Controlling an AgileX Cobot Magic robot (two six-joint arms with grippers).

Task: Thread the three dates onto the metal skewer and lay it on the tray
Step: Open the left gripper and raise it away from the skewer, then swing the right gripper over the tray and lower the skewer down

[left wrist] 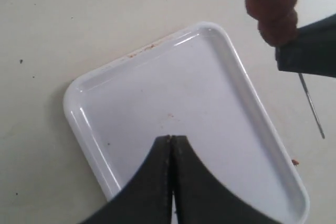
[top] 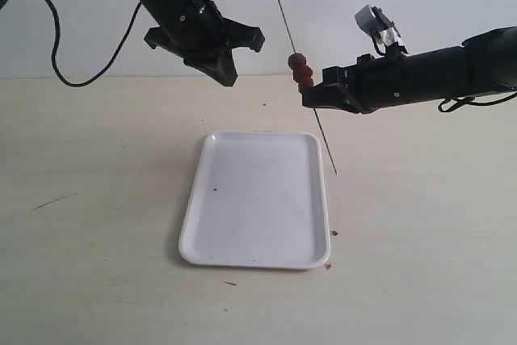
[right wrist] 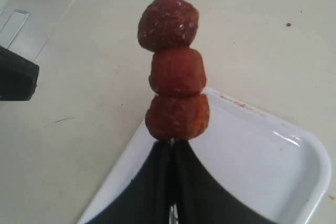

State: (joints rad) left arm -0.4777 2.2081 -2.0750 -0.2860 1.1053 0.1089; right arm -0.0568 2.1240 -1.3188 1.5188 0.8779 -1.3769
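Exterior view: the right gripper (top: 317, 93) hangs above the far right corner of the tray (top: 258, 199), its jaws pinching the metal skewer (top: 284, 18) just under the three dates (top: 300, 70). The dates are stacked on the rod, each touching the next. The skewer is steeply tilted, and its lower end appears to hang just outside the tray's right rim. Lowered at this angle, the tip would likely strike the table or catch the rim, levering the rod in the grip. The left gripper (top: 218, 66) hovers above the tray's far left side, well apart from the skewer.

Left wrist view: the left gripper (left wrist: 172, 142) sits over the middle of the tray (left wrist: 210, 103), jaws pressed together on nothing. It gives the skewer (left wrist: 311, 107) no support, so the thin rod depends on one pinch alone.

Right wrist view: the lowest of the dates (right wrist: 176, 77) rests against the right gripper (right wrist: 170, 148), above the tray's corner (right wrist: 252, 156). I judge that such a thin rod could swivel between the pads as it is tipped flat. If the free end drops lower, the dates could slide along it and off. Releasing above the tray could also send the rod rolling over the low rim.
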